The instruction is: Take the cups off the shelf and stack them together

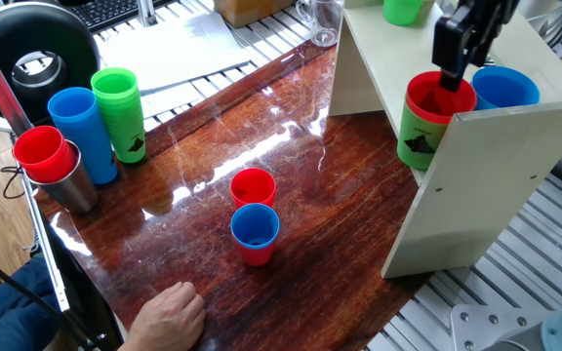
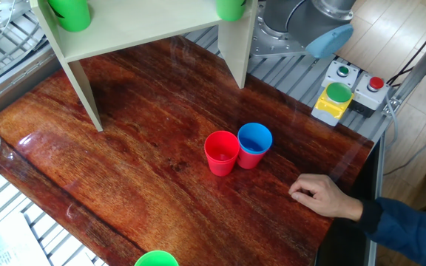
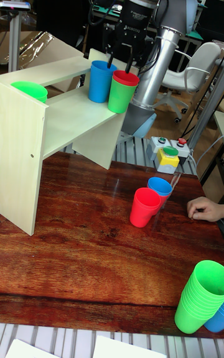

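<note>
On the cream shelf [image 1: 486, 185] a red cup nested in a green cup with a black logo [image 1: 427, 122] stands beside a blue cup [image 1: 505, 86]. In the tall view the same pair [image 3: 122, 92] and blue cup [image 3: 99, 81] stand on the lower board. My gripper [image 1: 449, 76] hangs open just above the red cup's rim, and its fingers [image 3: 129, 63] straddle that rim. More green cups [image 2: 71, 13] sit elsewhere on the shelf. On the table a red cup [image 1: 254, 185] and a blue-rimmed cup [image 1: 255, 234] stand touching.
Tall blue [image 1: 84, 132] and green [image 1: 120, 112] cup columns and a steel tumbler holding red cups [image 1: 52, 166] stand at the table's left. A person's hand [image 1: 169, 312] rests at the front edge. A button box [image 2: 339, 96] sits near the robot base.
</note>
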{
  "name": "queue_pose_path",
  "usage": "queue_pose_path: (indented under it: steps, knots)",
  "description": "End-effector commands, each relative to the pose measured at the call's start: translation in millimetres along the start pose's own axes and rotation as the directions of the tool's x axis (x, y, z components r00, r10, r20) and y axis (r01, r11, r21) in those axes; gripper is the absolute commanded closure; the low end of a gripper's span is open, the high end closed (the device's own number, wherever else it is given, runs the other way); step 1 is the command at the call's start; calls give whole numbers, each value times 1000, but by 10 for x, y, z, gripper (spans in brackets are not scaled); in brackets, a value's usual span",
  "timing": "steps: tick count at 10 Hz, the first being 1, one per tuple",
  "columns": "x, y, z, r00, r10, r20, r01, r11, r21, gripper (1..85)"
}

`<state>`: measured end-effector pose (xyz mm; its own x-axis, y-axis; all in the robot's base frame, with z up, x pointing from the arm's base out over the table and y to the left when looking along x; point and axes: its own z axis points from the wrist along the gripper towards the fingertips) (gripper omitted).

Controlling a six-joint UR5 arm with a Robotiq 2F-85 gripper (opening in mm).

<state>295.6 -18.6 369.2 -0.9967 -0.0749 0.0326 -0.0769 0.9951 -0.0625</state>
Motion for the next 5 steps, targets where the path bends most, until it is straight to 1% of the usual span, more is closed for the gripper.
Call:
queue_pose_path:
  steps: [1,5]
  knots:
    - [-8,-8,71,1000,-7,15,7,1000,-22,357]
    - [-1,-33,113,1000,-11,16,12,1000,-23,357]
